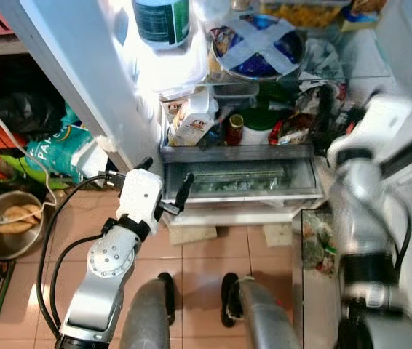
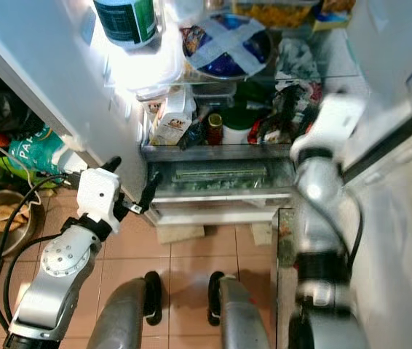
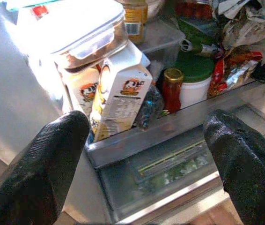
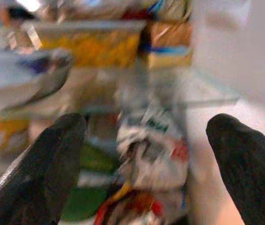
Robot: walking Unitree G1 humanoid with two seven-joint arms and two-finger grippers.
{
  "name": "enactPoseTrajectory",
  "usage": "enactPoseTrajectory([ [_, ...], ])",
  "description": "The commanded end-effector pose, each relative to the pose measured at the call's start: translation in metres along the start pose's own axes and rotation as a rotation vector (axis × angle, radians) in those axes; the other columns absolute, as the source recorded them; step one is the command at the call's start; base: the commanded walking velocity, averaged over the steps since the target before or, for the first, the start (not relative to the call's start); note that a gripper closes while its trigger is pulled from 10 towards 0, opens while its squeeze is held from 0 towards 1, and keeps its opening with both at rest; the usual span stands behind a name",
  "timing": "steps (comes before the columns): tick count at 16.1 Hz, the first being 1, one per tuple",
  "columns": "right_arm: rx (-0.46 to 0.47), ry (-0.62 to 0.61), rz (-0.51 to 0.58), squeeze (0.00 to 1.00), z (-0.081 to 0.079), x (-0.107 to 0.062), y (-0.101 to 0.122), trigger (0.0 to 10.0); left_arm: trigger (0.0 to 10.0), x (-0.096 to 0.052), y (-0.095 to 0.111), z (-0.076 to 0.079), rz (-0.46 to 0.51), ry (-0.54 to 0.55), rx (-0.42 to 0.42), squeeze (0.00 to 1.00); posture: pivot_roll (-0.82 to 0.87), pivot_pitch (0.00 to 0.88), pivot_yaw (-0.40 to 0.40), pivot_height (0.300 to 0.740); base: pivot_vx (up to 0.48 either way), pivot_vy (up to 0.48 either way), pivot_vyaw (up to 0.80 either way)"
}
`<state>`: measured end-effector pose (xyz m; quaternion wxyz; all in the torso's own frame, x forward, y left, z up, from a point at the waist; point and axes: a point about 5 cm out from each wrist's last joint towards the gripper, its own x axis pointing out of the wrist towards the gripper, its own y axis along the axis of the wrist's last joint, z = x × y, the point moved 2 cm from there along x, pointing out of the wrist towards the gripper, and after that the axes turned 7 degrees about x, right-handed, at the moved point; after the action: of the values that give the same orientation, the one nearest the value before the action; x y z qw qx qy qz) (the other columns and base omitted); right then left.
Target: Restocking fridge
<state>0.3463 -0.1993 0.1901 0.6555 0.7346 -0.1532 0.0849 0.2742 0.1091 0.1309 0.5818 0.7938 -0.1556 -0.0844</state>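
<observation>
Fridge (image 1: 191, 154) open w/ crammed shelves, milk carton (image 3: 118, 93) upright; left gripper (image 3: 146, 154) & right gripper (image 4: 146, 159) fingers spread, empty.

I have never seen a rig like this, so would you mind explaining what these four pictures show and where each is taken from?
This is a humanoid robot standing before an open fridge. The two top pictures come from a stereo camera on its head, looking down. The other two come from cameras on its wrists, looking along each gripper's two black fingers.

The left gripper hangs open and empty by the crisper drawer. Its wrist view shows a milk carton, a gold-capped jar and a green-lidded tub on the shelf above the drawer.

The right gripper is open too, holding nothing, raised toward the crumpled packets; its picture is blurred. Higher up sits a taped bowl.
</observation>
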Motion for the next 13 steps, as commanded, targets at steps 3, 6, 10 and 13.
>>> enactPoseTrajectory([
  [3,0.061,0.071,-0.129,0.73,-0.016,-0.038,-0.02,10.0,10.0,-0.007,-0.016,-0.006,-0.056,0.075,0.034,0.0,0.07,0.138,0.019,0.74,0.0,0.0,0.0],
  [6,0.066,0.137,-0.209,0.0,-0.028,-0.066,-0.031,10.0,10.0,-0.009,-0.02,-0.005,-0.058,0.083,0.032,0.0,0.06,0.122,0.016,0.74,0.0,0.0,0.0],
  [10,0.045,0.13,-0.249,0.0,-0.022,-0.069,-0.036,10.0,10.0,-0.001,-0.019,0.0,-0.039,0.07,0.035,0.0,0.04,0.116,0.028,0.74,0.0,0.0,0.0],
  [13,0.037,0.129,-0.255,0.0,-0.02,-0.069,-0.035,10.0,10.0,0.004,-0.017,0.002,-0.02,0.057,0.036,0.0,0.03,0.111,0.033,0.74,0.0,0.0,0.0],
])
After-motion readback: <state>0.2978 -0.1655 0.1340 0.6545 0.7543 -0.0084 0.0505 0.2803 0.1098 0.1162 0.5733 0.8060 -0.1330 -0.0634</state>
